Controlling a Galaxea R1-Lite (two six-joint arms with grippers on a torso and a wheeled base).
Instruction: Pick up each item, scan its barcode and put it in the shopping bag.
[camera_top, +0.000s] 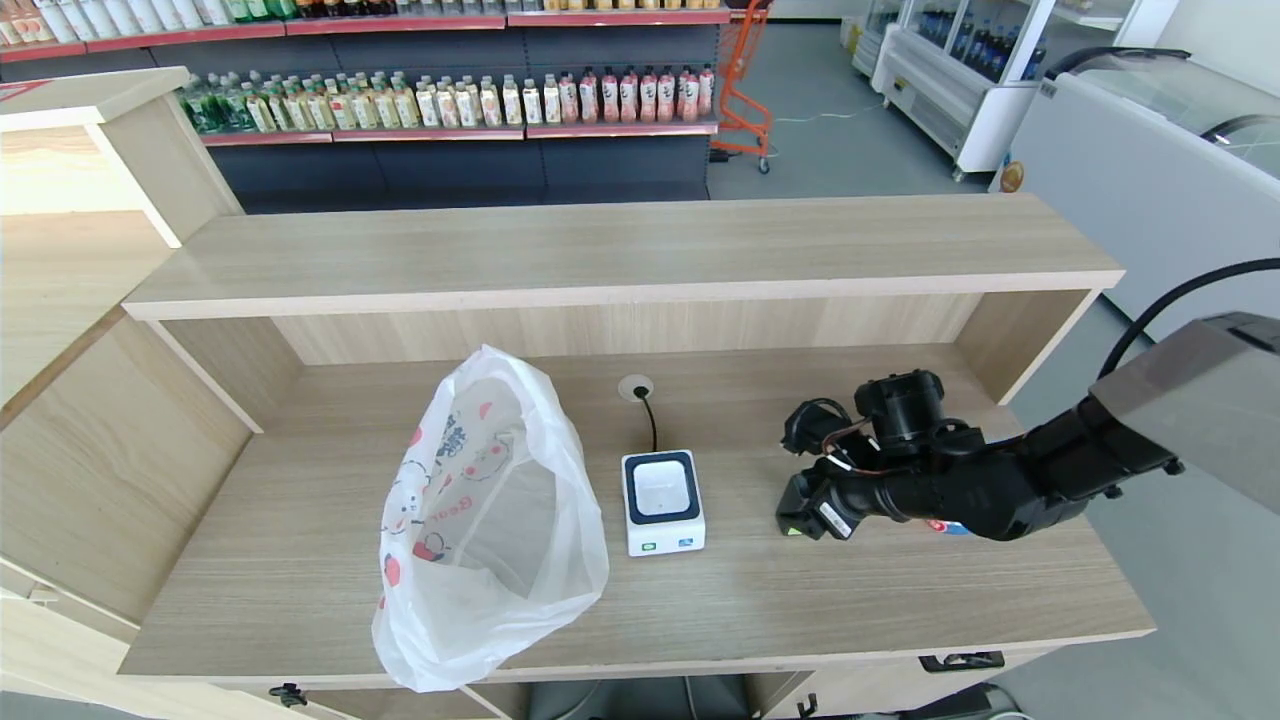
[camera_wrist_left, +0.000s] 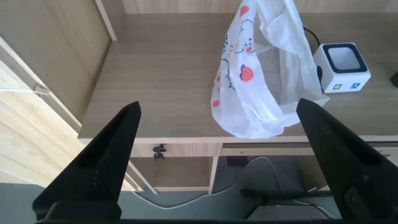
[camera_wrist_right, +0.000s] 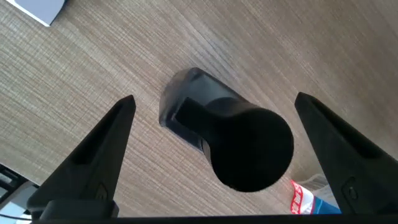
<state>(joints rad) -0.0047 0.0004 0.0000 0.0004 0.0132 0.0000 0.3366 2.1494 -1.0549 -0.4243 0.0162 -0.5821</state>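
A white shopping bag (camera_top: 490, 520) with red cartoon prints stands open on the wooden counter (camera_top: 300, 560), left of centre. Right of it sits a small white barcode scanner (camera_top: 663, 500) with a dark window on top. My right gripper (camera_top: 797, 470) hangs low over the counter, right of the scanner. It is open (camera_wrist_right: 214, 102), and a dark cylindrical item (camera_wrist_right: 242, 146) stands between the spread fingers without touching them. A red, white and blue packet (camera_wrist_right: 305, 200) lies beside that item, with its edge peeking out under the arm (camera_top: 945, 526). My left gripper (camera_wrist_left: 219, 107) is open and empty, held off the counter's front edge near the bag (camera_wrist_left: 255, 93).
A raised wooden shelf (camera_top: 620, 250) runs along the back of the counter, with side walls at both ends. The scanner's cable (camera_top: 650, 415) runs back to a hole in the counter. Bare wood lies in front of the scanner (camera_wrist_left: 342, 65) and left of the bag.
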